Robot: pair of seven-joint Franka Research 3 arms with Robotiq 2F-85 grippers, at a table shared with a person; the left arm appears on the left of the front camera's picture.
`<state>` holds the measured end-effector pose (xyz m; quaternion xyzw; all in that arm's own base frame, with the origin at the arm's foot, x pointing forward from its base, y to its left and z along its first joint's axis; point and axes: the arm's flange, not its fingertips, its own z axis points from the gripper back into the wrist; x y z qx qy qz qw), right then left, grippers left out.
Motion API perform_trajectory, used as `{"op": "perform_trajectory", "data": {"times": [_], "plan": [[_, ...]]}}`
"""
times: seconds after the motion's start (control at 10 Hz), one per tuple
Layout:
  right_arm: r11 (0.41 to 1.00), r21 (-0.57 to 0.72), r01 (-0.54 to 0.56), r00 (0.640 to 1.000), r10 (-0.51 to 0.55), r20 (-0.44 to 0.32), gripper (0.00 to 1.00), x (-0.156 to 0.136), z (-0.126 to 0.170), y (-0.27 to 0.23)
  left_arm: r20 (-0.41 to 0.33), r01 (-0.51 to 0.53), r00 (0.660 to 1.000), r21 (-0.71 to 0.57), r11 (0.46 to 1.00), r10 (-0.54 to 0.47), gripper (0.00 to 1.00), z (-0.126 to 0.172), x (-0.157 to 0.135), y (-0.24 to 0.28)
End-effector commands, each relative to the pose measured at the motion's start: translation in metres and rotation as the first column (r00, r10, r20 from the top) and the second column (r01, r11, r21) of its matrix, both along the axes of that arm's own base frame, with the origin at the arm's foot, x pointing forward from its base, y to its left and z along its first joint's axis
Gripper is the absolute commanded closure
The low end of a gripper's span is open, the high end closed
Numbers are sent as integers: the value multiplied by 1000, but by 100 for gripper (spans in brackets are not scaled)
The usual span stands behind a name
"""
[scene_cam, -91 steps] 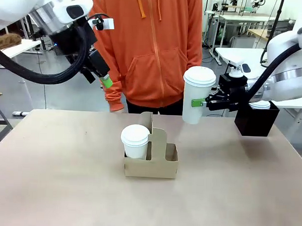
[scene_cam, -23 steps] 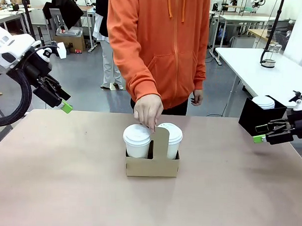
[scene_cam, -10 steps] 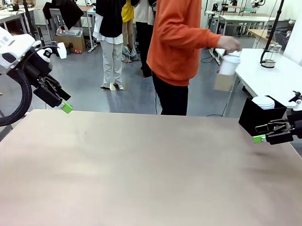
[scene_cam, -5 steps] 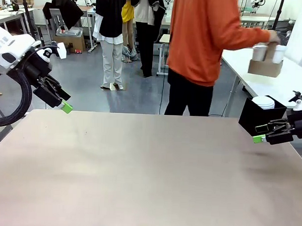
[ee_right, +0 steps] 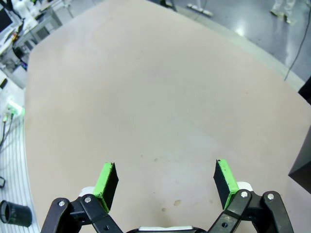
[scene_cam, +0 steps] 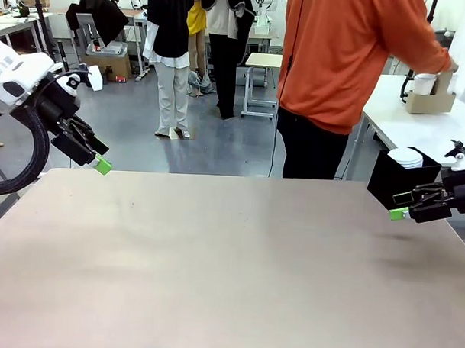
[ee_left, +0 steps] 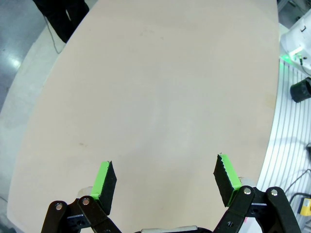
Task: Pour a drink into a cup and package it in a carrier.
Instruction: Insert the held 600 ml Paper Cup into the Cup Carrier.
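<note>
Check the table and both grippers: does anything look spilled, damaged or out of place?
Nothing stands out. The beige table shows no spill, and the left gripper and right gripper hang open above it, holding nothing.

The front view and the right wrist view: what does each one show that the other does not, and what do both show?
Front view only: the person in orange setting the carrier with a white cup on the far white table, and the left gripper held open above the table's left edge.

Right wrist view only: the wide gap between the right gripper's green pads.

Both: the beige table and the black box.
</note>
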<state>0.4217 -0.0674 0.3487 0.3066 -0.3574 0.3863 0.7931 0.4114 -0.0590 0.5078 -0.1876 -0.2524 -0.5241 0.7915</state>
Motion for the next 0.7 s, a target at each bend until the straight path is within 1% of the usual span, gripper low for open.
{"op": "perform_trajectory", "data": {"times": [0.0, 0.6], "plan": [[1000, 4, -2, 1000, 2, 3, 0, 3, 2, -3, 7, -7, 1000, -19, 1000, 7, 0, 0, 0, -1], [1000, 4, -2, 1000, 2, 3, 0, 3, 2, -3, 7, -7, 1000, -19, 1000, 7, 0, 0, 0, -1]]}}
